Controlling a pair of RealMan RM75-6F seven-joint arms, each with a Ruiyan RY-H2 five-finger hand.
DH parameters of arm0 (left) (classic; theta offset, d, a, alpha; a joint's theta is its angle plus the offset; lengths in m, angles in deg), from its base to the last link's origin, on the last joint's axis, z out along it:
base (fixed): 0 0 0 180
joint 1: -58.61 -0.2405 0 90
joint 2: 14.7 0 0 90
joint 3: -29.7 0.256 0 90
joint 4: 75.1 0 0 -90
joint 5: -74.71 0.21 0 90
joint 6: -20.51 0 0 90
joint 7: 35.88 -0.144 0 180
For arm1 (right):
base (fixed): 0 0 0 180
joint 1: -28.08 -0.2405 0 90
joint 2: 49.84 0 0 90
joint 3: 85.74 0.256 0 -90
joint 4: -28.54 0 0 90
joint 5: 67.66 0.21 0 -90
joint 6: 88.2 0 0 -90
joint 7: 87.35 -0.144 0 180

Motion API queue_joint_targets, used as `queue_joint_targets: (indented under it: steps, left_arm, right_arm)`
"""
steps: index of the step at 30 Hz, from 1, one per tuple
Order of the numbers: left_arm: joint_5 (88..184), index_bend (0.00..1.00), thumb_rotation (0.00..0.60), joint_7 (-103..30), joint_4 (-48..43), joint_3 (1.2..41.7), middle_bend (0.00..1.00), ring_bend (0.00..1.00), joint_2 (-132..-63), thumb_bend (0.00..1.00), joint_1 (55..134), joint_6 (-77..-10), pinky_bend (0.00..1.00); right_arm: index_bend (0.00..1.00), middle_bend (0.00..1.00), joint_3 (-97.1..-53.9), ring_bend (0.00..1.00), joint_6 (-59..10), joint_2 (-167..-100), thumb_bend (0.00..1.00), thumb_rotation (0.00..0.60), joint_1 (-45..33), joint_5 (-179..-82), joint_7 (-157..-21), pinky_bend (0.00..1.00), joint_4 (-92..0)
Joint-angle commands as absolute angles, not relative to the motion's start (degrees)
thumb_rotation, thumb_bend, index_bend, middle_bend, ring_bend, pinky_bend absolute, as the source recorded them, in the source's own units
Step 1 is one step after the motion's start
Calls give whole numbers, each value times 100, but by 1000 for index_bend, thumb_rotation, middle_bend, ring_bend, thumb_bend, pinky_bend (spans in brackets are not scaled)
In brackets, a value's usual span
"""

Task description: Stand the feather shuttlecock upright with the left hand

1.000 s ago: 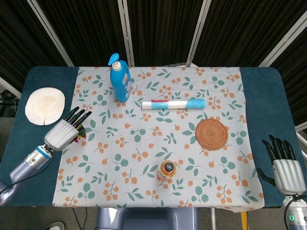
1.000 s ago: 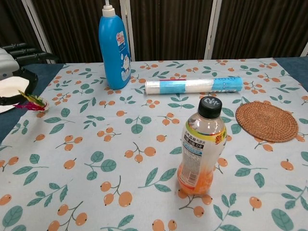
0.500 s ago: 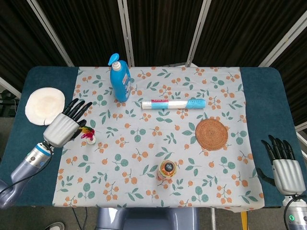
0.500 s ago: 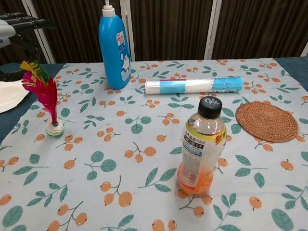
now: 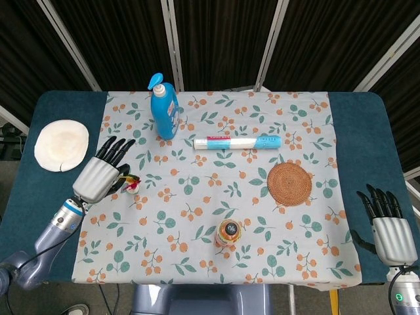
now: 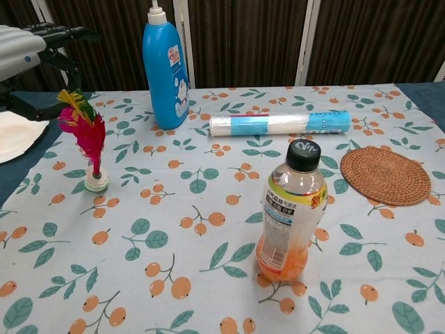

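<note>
The feather shuttlecock stands upright on the floral cloth near its left edge, pink and yellow feathers up and white base on the cloth. From above it shows as a small red and white spot. My left hand is right beside it on the left, pinching the feathers with its thumb and a finger while the other fingers stay spread. In the chest view the left hand sits above and left of the feathers. My right hand is held open above the table's right front corner, holding nothing.
A blue pump bottle stands at the back. A rolled tube lies behind the middle, with a woven coaster to its right. An orange drink bottle stands near the front. A white round pad lies far left.
The shuttlecock went from lying under my left hand to standing upright. Over the last half second it and the hand have shifted a little to the right together. The right hand stayed still.
</note>
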State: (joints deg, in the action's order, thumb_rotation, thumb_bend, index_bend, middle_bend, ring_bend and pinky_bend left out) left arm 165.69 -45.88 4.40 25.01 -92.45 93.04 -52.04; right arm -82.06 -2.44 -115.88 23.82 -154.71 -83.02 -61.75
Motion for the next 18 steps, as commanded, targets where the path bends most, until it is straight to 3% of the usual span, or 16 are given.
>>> queue_joint_targets:
  steps: [1, 12, 15, 18]
  left_arm:
    - [16541, 619, 600, -4654, 525, 2440, 14, 0, -9287, 445, 9336, -5207, 0]
    - [16473, 586, 600, -4800, 701, 2484, 5, 0, -9385, 444, 9329, -5087, 0]
    - [16490, 540, 600, -4787, 735, 2532, 0, 0, -9368, 440, 9284, -5106, 0]
    - [16482, 433, 600, -4748, 773, 2553, 0, 0, -9306, 372, 9247, -5115, 0]
  right_arm:
    - [120, 0, -8211, 0, -243, -11589, 153, 600, 2382, -15478, -8298, 0, -6171]
    - [120, 0, -8216, 0, -207, -11572, 152, 600, 2406, -15473, -8261, 0, -6209]
    - [120, 0, -8228, 0, -193, -11577, 153, 600, 2414, -15492, -8222, 0, -6233]
    - [120, 0, -8227, 0, -190, -11585, 154, 600, 2415, -15488, -8192, 0, -6239]
